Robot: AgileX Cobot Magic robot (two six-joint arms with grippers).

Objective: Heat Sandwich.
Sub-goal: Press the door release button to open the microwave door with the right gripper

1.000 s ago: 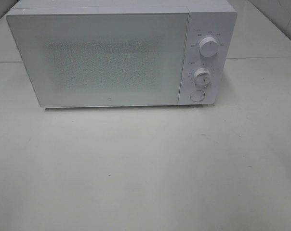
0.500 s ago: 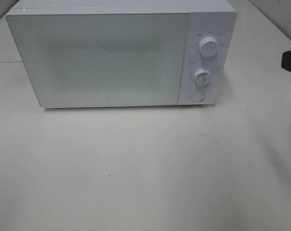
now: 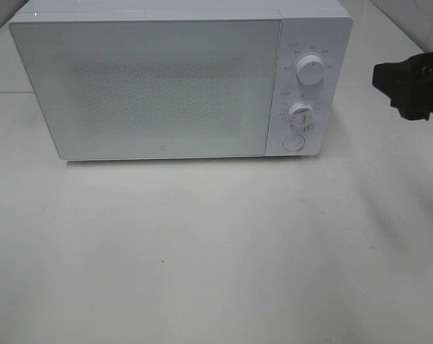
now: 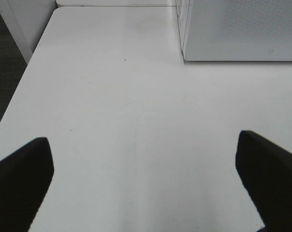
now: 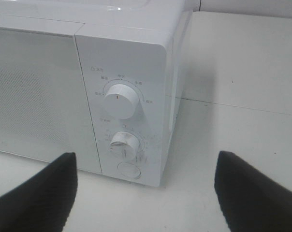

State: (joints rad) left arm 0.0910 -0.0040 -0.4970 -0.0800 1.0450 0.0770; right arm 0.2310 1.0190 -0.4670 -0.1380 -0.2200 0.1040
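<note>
One microwave (image 3: 145, 86), two knobs (image 3: 311, 72) (image 3: 301, 112), one button (image 3: 294, 142)

The microwave (image 3: 302, 29) is a white box standing upright at the back of the desk (image 3: 216, 251), its front facing the near edge. Its pale, speckled door (image 3: 145, 89) is shut. Beside the door, toward the desk's right edge, sit an upper dial (image 3: 311, 71), a lower dial (image 3: 301, 113) and a round button (image 3: 294, 142).
</note>
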